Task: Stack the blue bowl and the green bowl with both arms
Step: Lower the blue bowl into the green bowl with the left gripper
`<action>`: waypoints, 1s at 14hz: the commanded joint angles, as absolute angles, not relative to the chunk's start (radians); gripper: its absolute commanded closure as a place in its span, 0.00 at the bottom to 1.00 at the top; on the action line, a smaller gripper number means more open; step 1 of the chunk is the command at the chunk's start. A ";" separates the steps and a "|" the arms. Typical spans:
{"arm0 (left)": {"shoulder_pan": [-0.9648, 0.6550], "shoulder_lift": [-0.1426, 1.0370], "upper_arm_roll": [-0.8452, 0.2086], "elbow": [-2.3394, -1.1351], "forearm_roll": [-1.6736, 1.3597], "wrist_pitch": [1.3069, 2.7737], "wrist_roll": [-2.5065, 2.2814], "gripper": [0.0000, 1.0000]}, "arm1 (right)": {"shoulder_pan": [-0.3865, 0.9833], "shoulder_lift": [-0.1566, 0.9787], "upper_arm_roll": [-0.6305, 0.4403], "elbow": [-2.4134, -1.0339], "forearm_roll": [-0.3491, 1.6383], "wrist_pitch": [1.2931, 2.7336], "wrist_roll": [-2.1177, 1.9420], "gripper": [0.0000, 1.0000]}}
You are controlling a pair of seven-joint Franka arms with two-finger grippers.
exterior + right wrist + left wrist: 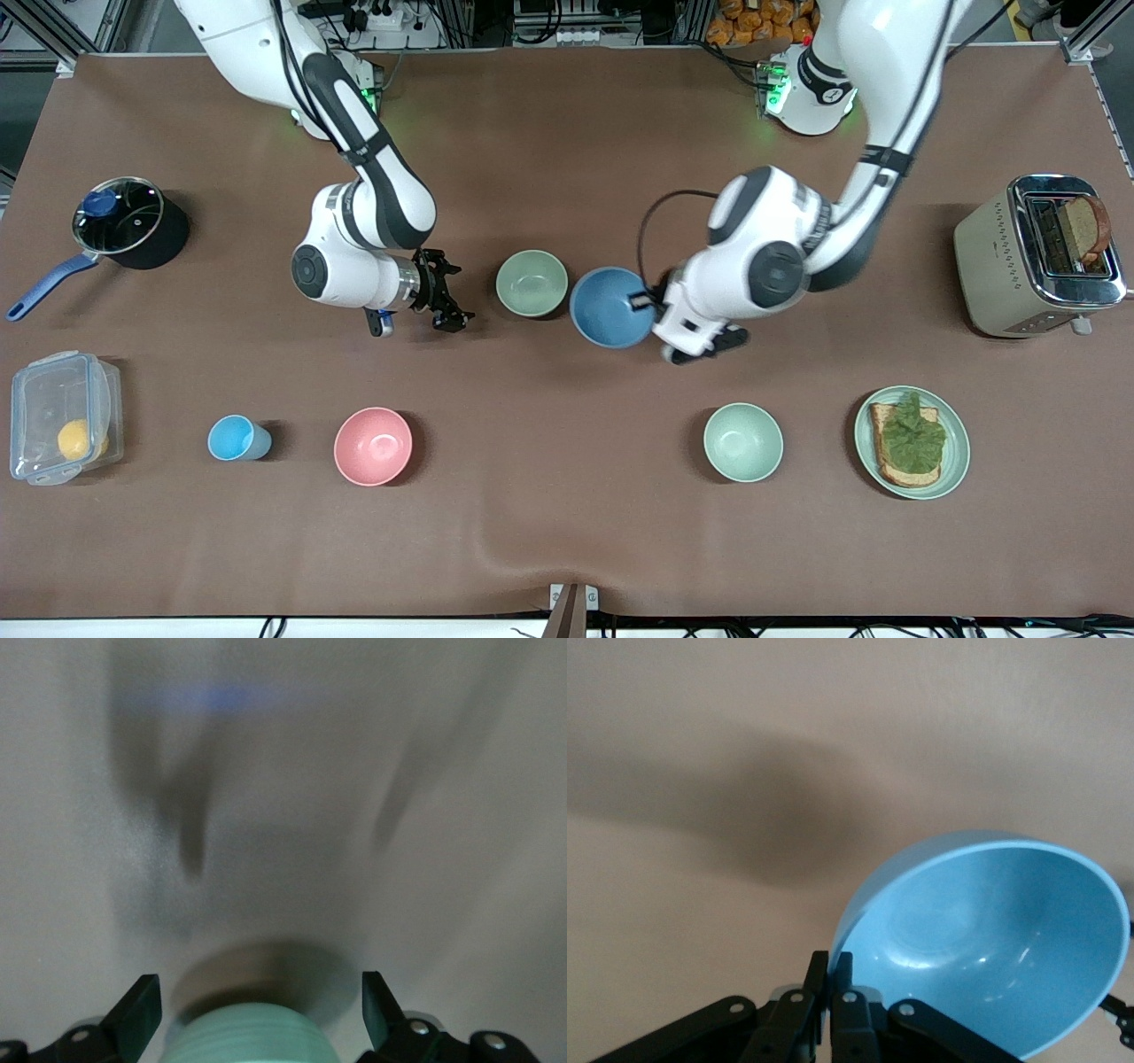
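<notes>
- A brown cloth-covered table [567, 532] fills the frame, with a small ripple in the cloth near the edge closest to the front camera; both arm bases stand along the other long edge.
- The left gripper [640, 301] is clenched on the rim of the blue bowl [609, 307], which hangs tilted above the cloth; in the left wrist view its thin black fingers [818, 983] pinch the smooth, glossy wall of the blue bowl [992, 939].
- The green bowl [532, 283], round and matte, sits upright on the cloth; in the front view the blue bowl's rim meets its rim on the side toward the left arm's end.
- The right gripper [447, 297] hangs spread wide and holding nothing, just beside the green bowl on the right arm's end; its fingers [140, 1010] stand apart, well clear on either side.
- Open cloth lies between the two bowls and the row nearer the camera: a lidded plastic box [64, 416] holding a yellow fruit, a light-blue cup [236, 438], a pink bowl [373, 446], a pale mint bowl [742, 441] and a plate [957, 452] with toast and lettuce.
- A black pot [133, 221] with a glass lid and blue handle stands toward the right arm's end; a metal toaster [1032, 257] with a slice of bread stands toward the left arm's end.
- No readable writing shows.
</notes>
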State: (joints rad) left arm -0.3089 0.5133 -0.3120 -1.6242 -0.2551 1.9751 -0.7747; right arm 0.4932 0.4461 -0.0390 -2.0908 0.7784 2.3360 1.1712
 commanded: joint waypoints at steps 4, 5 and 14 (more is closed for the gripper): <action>-0.434 0.623 -0.302 -1.585 -0.273 2.095 -0.923 1.00 | 0.549 0.494 -0.028 -2.086 0.925 2.437 1.146 0.00; -0.455 0.629 -0.302 -1.585 -0.273 2.105 -0.939 1.00 | 0.549 0.494 -0.028 -2.086 0.931 2.437 1.146 0.00; -0.515 0.660 -0.301 -1.585 -0.270 2.154 -0.968 1.00 | 0.563 0.508 -0.026 -2.086 0.986 2.467 1.132 0.00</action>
State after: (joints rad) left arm -0.5018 0.6446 -0.3098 -1.6031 -0.2551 2.1463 -0.9538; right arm 0.5571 0.5030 -0.0272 -2.0899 0.9492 2.4549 1.1544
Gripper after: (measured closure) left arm 0.952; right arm 0.000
